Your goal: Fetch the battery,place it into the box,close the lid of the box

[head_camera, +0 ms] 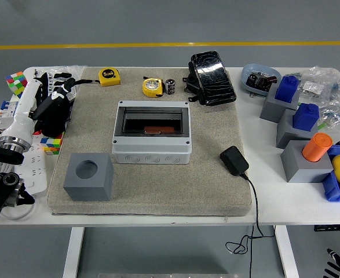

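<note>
We see our left hand at the left side of the white table, over the edge of the beige mat, its black fingers loosely spread and holding nothing; the white forearm runs back toward the picture's lower left corner. Our right hand shows only as a few dark fingertips at the lower right corner, below the table, and we cannot tell whether it is open or closed. The battery, a small dark cylinder, stands on the far part of the mat, just beside a yellow tape measure and well apart from our left hand. The box, grey with its smoky clear lid closed and the dark inside showing through it, sits in the middle of the mat, nearer to us than the battery. A grey cube with a round hole stands at the mat's near left corner, and a black adapter with its cord trailing over the table edge lies to the right of the box. A second yellow tape measure lies at the mat's far edge, and a colour cube rests at the table's far left.
</note>
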`<state>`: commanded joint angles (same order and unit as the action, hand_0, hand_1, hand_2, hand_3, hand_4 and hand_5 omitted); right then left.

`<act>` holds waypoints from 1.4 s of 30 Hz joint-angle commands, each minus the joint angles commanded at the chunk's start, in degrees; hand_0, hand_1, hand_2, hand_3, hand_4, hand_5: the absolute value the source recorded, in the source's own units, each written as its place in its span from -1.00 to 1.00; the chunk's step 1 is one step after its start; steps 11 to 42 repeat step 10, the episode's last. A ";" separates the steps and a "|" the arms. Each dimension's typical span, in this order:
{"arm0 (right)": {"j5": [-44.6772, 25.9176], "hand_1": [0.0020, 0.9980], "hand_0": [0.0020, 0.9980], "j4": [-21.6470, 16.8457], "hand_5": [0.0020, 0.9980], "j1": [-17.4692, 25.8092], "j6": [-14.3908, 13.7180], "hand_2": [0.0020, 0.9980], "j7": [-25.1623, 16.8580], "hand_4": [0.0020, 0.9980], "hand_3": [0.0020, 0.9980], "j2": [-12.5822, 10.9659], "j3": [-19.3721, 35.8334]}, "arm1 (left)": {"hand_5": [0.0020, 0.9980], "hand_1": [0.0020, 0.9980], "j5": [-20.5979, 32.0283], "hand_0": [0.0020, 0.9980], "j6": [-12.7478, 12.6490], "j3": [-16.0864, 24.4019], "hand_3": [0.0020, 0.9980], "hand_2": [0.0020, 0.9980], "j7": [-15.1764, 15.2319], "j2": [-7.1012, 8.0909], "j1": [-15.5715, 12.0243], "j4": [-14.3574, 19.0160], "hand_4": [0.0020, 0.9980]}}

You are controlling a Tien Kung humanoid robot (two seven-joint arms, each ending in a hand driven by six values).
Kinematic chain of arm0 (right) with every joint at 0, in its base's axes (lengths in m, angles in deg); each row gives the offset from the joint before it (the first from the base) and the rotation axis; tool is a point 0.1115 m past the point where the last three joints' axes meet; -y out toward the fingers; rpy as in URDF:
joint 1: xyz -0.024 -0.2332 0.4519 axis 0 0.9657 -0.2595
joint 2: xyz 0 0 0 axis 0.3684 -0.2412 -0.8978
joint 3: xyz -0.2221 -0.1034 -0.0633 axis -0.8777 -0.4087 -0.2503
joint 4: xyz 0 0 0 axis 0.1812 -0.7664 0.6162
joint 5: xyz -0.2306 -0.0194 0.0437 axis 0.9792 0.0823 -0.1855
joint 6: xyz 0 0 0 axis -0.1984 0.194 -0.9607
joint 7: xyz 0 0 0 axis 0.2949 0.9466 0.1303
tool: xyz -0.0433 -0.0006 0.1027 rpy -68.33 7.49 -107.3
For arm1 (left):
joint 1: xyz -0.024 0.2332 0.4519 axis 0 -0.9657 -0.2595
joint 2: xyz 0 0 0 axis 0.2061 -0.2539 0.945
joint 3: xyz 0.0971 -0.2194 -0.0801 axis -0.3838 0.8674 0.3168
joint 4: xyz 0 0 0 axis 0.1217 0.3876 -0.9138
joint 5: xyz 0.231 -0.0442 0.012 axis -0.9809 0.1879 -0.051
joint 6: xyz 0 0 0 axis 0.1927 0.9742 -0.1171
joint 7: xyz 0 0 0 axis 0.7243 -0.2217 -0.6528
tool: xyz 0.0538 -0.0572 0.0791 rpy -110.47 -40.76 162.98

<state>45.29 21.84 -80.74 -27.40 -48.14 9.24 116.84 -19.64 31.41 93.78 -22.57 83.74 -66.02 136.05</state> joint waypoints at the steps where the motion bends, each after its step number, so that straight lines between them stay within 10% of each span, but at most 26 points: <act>1: 0.02 0.37 0.25 0.00 -0.01 0.05 -0.03 0.34 0.00 0.84 0.10 0.03 0.04 | 0.63 0.19 -0.08 -0.14 0.02 0.13 0.33 0.21 -0.07 -0.03 -0.14 -0.01 1.00; 42: 0.14 0.37 0.25 0.00 -0.01 0.29 0.08 0.34 0.08 0.84 0.10 -0.15 0.24 | 0.57 0.19 -0.24 -0.14 0.16 0.92 0.33 0.21 -0.28 -0.29 -0.56 0.13 1.00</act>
